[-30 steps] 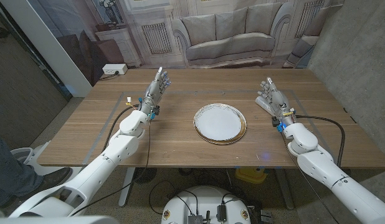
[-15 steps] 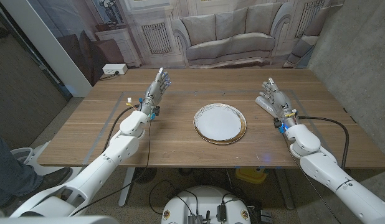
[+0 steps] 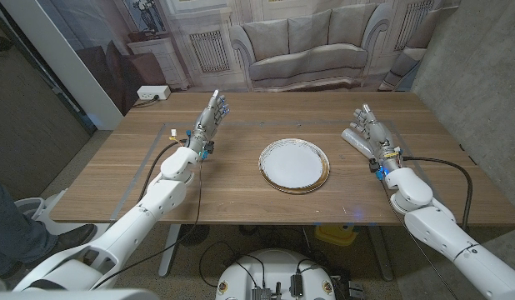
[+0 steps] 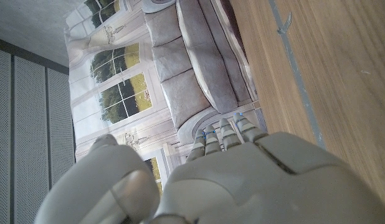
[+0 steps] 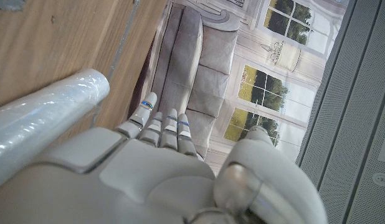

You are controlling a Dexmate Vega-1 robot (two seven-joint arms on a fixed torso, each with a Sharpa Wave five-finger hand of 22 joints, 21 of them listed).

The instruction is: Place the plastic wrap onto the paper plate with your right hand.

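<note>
**Right hand moving away from the roll**

Wooden counter (image 3: 241, 200) before a sofa backdrop. Plastic wrap (image 3: 355, 138) just beside right hand (image 3: 372, 132), touching or not unclear; edged farther away than a second ago, fingers apart, nothing gripped. Paper plate (image 3: 293, 164) well inward, bare. Left hand (image 3: 213, 112) open, idle

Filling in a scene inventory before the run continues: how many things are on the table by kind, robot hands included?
Paper plate: 1
Roll of plastic wrap: 1, lying on the table beside the right hand
Robot hands: 2, the left hand and the right hand
White power strip: 1
Total: 5
</note>
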